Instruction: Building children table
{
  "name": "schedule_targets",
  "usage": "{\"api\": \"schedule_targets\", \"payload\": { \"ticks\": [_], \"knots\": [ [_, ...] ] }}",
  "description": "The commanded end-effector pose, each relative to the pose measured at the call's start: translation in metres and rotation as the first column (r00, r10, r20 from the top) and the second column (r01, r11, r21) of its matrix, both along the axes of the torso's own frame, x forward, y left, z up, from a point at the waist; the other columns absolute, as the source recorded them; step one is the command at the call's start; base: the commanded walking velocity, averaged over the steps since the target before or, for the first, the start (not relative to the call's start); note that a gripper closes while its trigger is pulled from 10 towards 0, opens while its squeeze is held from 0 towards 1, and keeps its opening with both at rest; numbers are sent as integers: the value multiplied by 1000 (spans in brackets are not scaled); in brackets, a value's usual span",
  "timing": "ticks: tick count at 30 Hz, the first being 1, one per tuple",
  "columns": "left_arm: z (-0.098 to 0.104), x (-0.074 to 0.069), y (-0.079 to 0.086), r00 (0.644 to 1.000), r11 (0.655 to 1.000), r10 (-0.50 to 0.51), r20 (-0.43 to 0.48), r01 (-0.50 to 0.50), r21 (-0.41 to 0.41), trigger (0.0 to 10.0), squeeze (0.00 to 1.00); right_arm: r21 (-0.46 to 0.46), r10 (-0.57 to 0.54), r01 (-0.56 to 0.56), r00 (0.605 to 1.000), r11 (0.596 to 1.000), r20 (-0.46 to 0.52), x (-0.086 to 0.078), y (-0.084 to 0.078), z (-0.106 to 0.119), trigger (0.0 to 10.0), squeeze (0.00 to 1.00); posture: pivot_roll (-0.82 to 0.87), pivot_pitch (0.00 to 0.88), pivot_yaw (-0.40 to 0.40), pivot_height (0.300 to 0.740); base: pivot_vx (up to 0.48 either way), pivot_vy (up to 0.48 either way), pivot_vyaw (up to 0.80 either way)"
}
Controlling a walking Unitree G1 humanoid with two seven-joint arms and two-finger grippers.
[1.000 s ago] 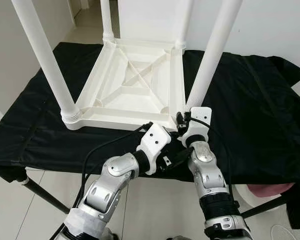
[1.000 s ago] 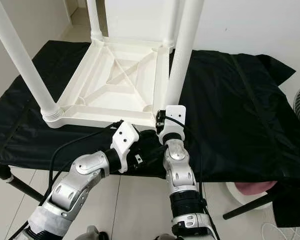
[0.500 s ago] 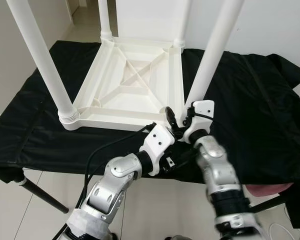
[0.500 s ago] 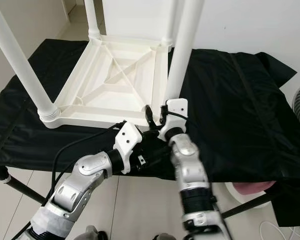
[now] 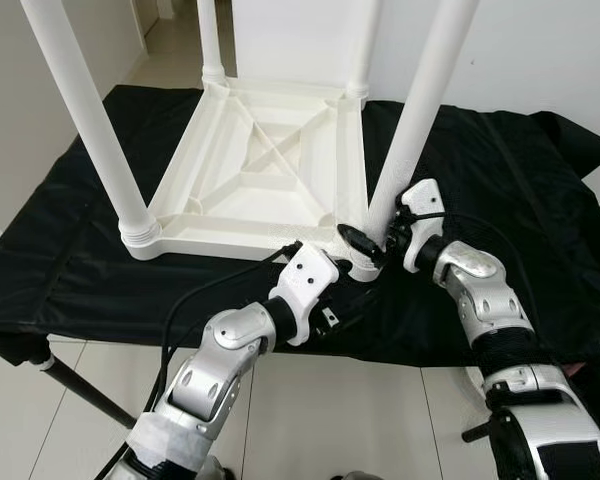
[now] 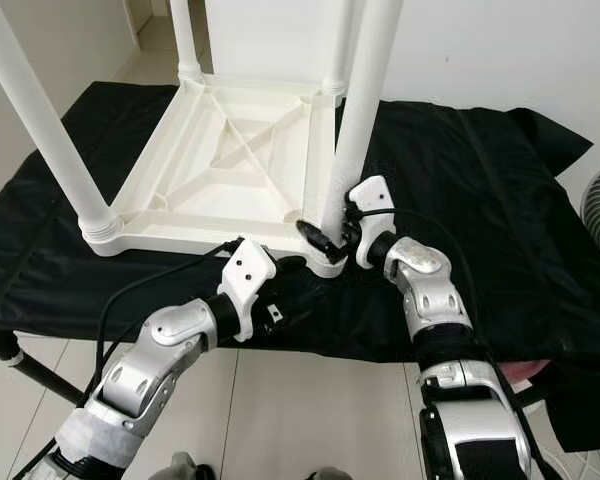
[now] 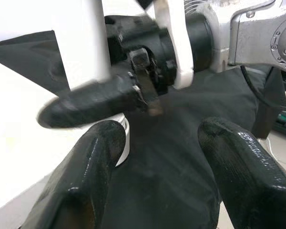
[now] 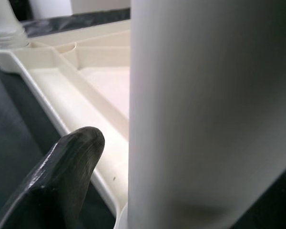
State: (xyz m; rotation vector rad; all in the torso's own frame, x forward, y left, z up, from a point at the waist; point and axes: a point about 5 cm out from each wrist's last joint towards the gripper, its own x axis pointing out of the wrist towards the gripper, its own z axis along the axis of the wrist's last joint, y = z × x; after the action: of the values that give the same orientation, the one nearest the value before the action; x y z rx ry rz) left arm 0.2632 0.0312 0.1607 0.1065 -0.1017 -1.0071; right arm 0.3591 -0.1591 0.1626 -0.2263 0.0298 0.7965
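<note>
Since a second ago the right arm swung out sideways. Left pincer (image 5: 342,292) sits wide open, holding nothing, at the upside-down white table's (image 5: 270,170) near corner on the black-draped bench (image 5: 500,200). Right pincer (image 5: 372,245) straddles the near-right leg (image 5: 420,110); can't tell if it's actually clamped.

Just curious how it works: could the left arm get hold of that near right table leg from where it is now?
Probably yes. The left gripper sits open by the base of the near right leg, but the right gripper already crowds that spot.
</note>
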Motion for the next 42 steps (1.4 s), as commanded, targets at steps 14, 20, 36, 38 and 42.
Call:
{"api": "schedule_targets", "payload": {
  "ticks": [14, 20, 36, 38, 42],
  "knots": [
    [2, 2, 1, 1000, 1000, 13, 16, -13, 11, 10000, 0, 4, 58, -58, 995, 998, -76, 9, 12, -15, 0, 0, -71, 21, 6, 740, 0, 0, 0],
    [3, 2, 1, 1000, 1000, 9, 16, -10, 11, 10000, 0, 80, 52, -46, 996, 996, -76, 7, 11, -15, 0, 0, -77, 26, 11, 740, 0, 0, 0],
    [-1, -3, -1, 1000, 1000, -1, -1, 1, 6, 10000, 0, 134, -417, 416, 909, 899, -27, 0, 9, -16, 0, 0, -88, 53, 9, 740, 0, 0, 0],
    [-1, -3, -1, 1000, 1000, 1, -3, -1, 6, 10000, 0, 143, -465, 464, 885, 874, -29, -3, 9, -17, 0, 0, -88, 53, 9, 740, 0, 0, 0],
    [-3, -4, 0, 1000, 1000, 0, -11, 0, 9, 10000, 0, 191, -666, 662, 744, 725, -48, -12, 14, -20, 0, 0, -91, 61, 9, 740, 0, 0, 0]
  ]
}}
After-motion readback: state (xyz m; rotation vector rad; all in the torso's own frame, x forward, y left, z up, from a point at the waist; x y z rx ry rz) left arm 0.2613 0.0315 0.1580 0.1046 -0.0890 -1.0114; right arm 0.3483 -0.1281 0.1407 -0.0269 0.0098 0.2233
